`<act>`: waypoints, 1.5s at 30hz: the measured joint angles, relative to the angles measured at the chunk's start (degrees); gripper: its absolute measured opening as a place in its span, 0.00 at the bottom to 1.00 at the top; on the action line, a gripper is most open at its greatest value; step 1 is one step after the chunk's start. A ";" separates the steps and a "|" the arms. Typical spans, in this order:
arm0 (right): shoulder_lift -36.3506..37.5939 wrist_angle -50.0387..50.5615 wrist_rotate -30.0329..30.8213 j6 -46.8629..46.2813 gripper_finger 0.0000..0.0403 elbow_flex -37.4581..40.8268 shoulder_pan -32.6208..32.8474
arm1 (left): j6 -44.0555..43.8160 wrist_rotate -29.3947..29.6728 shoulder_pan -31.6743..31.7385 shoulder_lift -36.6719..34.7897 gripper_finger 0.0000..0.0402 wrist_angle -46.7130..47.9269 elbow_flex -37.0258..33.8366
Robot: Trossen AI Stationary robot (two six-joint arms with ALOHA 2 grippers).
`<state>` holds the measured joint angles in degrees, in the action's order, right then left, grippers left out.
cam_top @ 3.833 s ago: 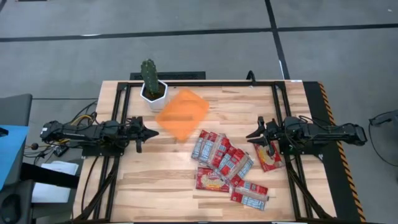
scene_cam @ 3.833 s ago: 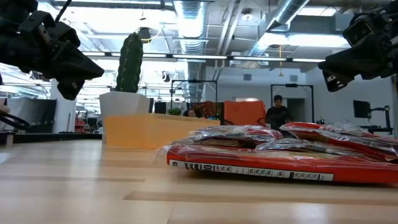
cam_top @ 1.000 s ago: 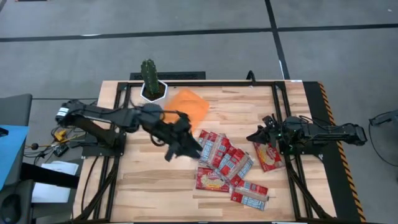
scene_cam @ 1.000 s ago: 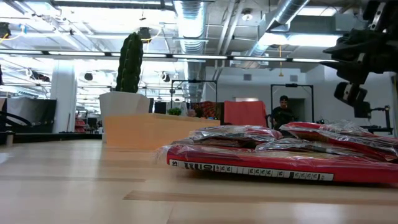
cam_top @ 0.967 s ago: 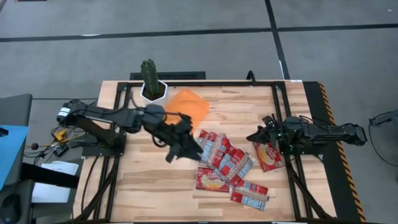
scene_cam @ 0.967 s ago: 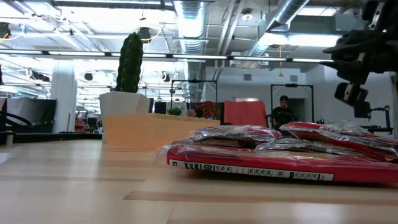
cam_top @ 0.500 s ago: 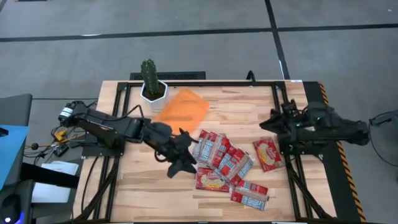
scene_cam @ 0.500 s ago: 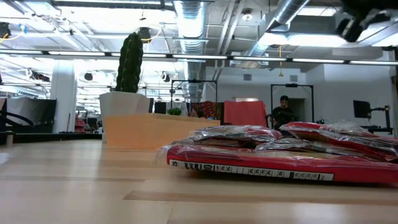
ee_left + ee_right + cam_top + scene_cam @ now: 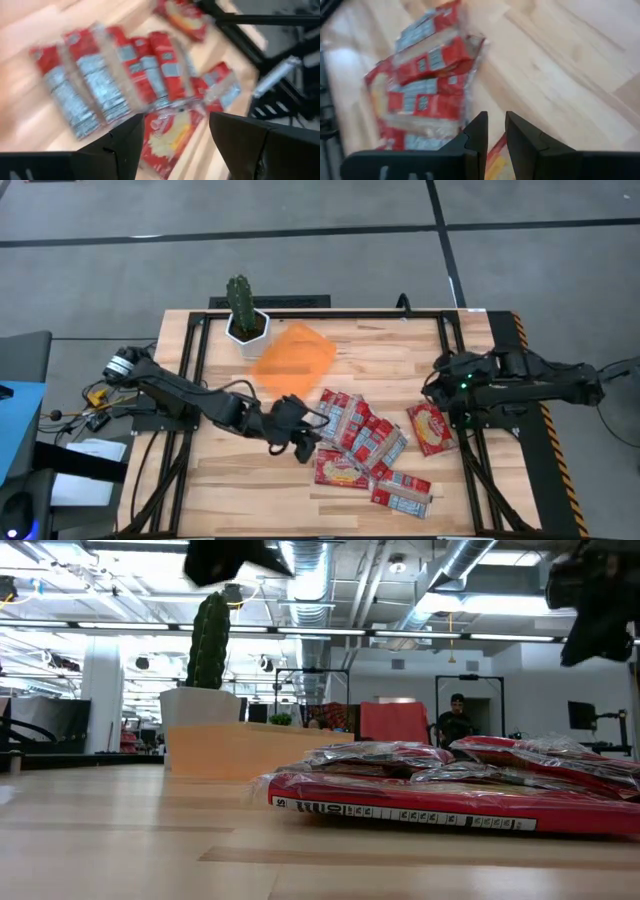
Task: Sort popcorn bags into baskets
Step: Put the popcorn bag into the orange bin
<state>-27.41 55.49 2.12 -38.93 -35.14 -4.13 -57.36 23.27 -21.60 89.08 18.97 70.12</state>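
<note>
Now the left gripper (image 9: 303,442) hovers, fingers spread, beside the heap of flat red-and-silver popcorn bags (image 9: 358,432); the right gripper (image 9: 432,386), fingers nearly closed, grasps nothing beside a lone packet (image 9: 432,428).

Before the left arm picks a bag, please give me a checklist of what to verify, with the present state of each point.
1. Left tool open: ok, a wide gap between its fingers.
2. Left tool at the bags: ok, at the pile's left edge.
3. Left tool empty: ok, nothing between the fingers.
4. Tray free to receive: ok, no bag in it.
5. Cactus pot out of the tray: ok, it stands beside it.
6. Right tool away from the pile: ok, near the table's right edge, fingers nearly closed.
</note>
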 joint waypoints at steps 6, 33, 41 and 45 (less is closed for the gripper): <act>-1.17 -2.79 2.58 -1.29 0.30 4.24 -0.02 | -7.75 1.66 0.67 3.86 0.55 -9.71 -7.97; -6.09 -9.82 10.43 -4.34 0.47 4.75 -0.01 | -10.39 -0.61 6.44 19.37 0.67 -31.52 -10.55; -6.54 -9.95 11.43 -4.16 0.45 4.75 0.01 | -12.37 -3.66 8.86 21.64 0.66 -32.41 -10.58; -9.40 -11.04 11.49 -3.55 0.44 4.66 0.26 | -12.42 -3.87 9.42 21.63 0.58 -32.46 -10.59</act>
<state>-36.81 44.45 13.62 -42.47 -30.48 -3.87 -69.78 19.39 -12.18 110.72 -13.50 59.53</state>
